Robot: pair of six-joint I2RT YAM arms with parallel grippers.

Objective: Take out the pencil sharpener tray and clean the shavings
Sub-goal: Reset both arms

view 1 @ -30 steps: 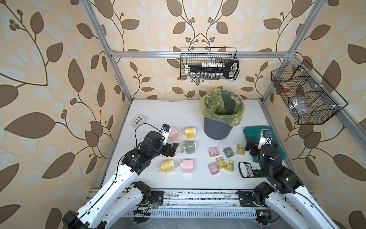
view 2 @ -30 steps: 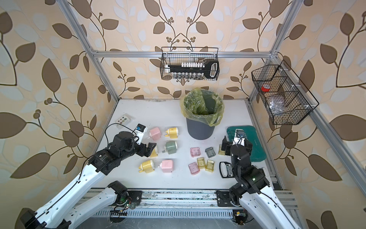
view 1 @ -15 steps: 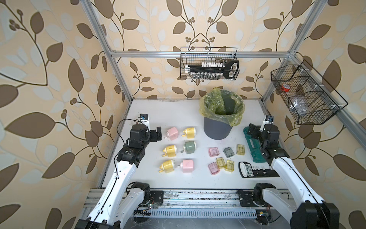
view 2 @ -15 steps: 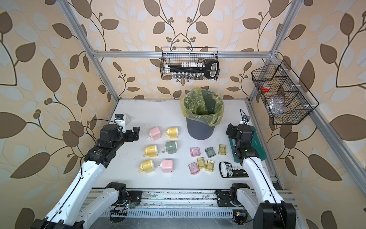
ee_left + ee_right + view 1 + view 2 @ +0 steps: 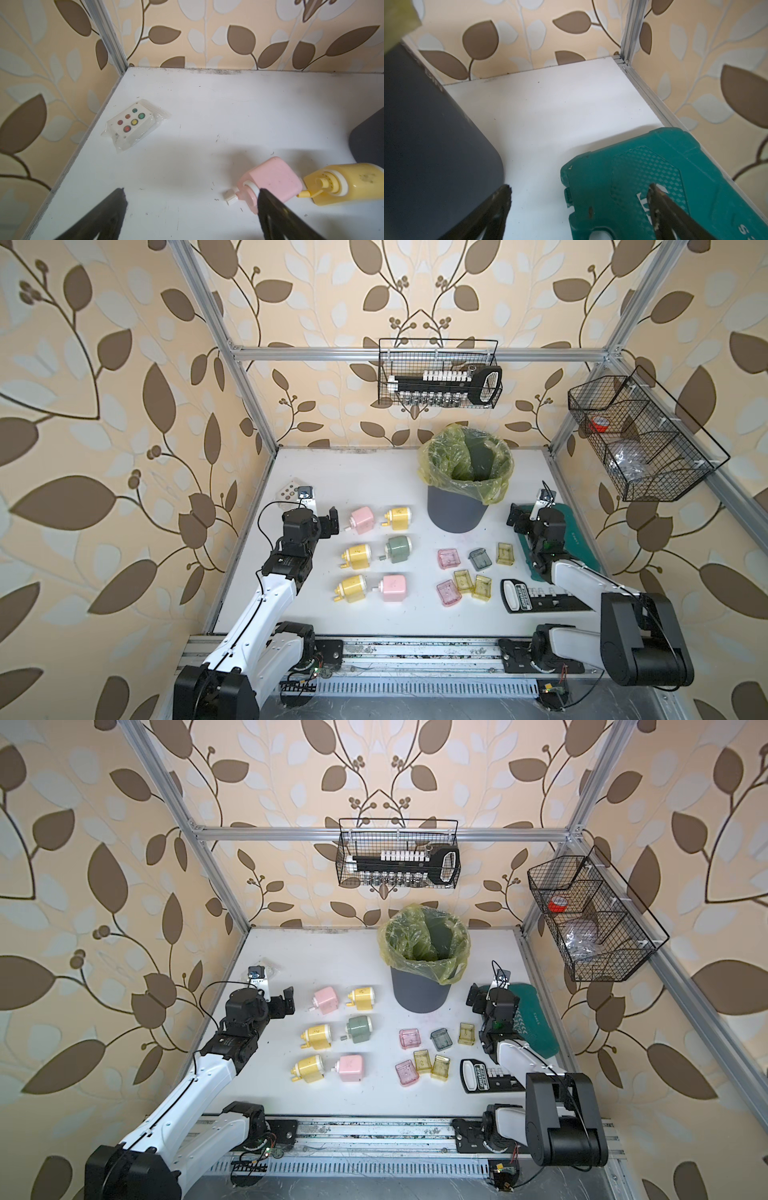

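**Item 1, table** (image 5: 374,472): white, with leaf-pattern walls on three sides.

**Item 2, bin** (image 5: 455,512): dark grey and upright toward the back. A yellow-green bag (image 5: 436,464) is folded over its rim.

**Item 3, case** (image 5: 582,539): teal, lying flat at the right edge, partly under my right arm.

**Item 4, back basket** (image 5: 438,373): black wire, hung on the rear rail. The side basket (image 5: 640,439) is the same make and hangs on the right frame.

**Item 5, tool rack** (image 5: 536,597): black, flat at the front right, with one end hidden beneath my right arm.

**Item 6, left gripper** (image 5: 191,190): jaws wide and holding nothing. It sits over the table's left side, just beside the rear pink sharpener but apart from it.

**Item 7, right gripper** (image 5: 579,186): jaws wide and empty, between bin and case, with one finger over the case's corner.

**Item 8, pencil sharpeners** (image 5: 356,556): six, in three pairs left of centre.
- Rear pair: pink and yellow.
- Middle pair: yellow and green.
- Front pair: yellow and pink.

**Item 9, button box** (image 5: 131,122): white, in a clear bag, at the left wall toward the back.

**Item 10, trays** (image 5: 449,559): six, already out and loose on the table between the sharpeners and my right arm. Two are pink, one grey and three yellow.

**Item 11, shavings**: too small to make out. I cannot tell whether any lie in the trays.
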